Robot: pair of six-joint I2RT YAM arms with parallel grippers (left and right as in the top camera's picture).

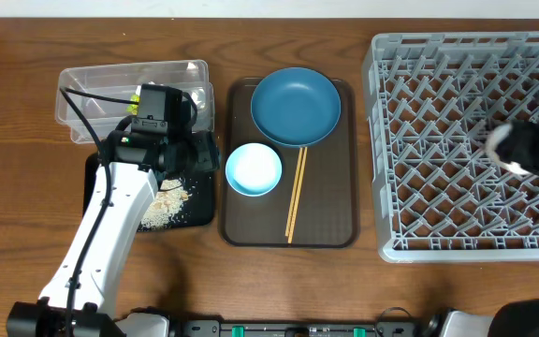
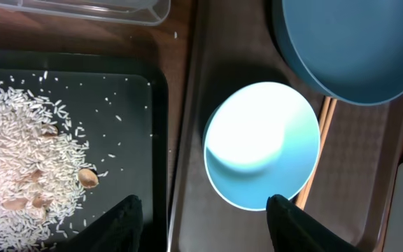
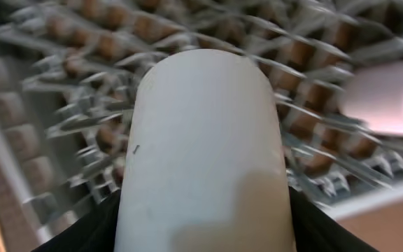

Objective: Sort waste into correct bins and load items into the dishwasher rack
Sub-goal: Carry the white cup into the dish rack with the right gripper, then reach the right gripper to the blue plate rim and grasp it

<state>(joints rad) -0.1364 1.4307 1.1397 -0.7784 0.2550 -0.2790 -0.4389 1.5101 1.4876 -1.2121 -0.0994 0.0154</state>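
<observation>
Blurred rack behind cup

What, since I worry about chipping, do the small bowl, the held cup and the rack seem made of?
Small bowl: likely glazed ceramic, glossy pale-blue inside with a bright glare. White cup: probably ceramic too, smooth and opaque. Rack: moulded grey plastic, matte lattice.

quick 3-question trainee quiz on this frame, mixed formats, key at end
1. True or false: the rice lies in the clear tub.
2. The chopsticks lie on: A) the rack B) the brown serving tray C) the bare table.
3. What do the right jaws hold?
Key: 1 false, it is on the black tray; 2 B; 3 a white cup.
</observation>
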